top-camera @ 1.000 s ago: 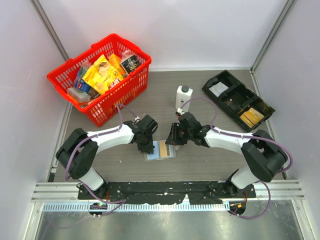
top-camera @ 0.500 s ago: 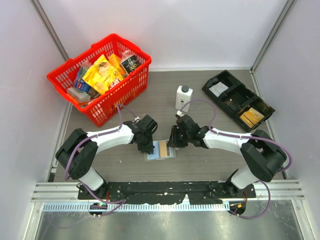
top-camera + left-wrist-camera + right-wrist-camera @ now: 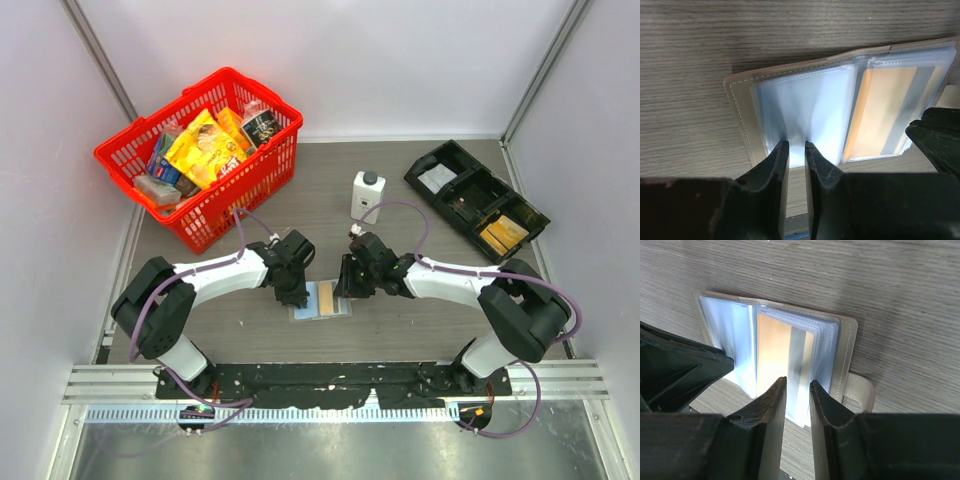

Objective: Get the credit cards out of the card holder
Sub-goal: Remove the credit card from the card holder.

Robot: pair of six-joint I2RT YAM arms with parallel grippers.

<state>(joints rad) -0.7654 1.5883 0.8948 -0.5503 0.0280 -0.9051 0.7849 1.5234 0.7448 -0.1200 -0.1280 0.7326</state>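
Card holder (image 3: 322,300) lies open flat on the table (image 3: 420,330), between my two grippers and close to the near edge. The taupe cover faces down and the clear plastic sleeves (image 3: 805,105) fan upward.

My left gripper (image 3: 794,150) is at the near edge of the pale left-hand sleeve. The jaws are narrow, with only a slit between them. I cannot tell whether they nip the sleeve or just press on it.

My right gripper (image 3: 797,387) is at the near edge of the right-hand sleeve, its jaws equally narrow. I cannot tell if anything is gripped there either.

One credit card (image 3: 772,350) shows inside that sleeve, orange with a grey stripe. The pale sleeves may hold others; I can't tell.

Handling, as I judge it:
- The card is light, stiff and slick.
- The sleeves are soft and floppy, and they cling.
- The holder is light enough to lift along with the card unless it is pinned down.
- The best hold is on the card's exposed edge at the sleeve mouth, a pinch across its thin faces, with the cover held down by the other arm.
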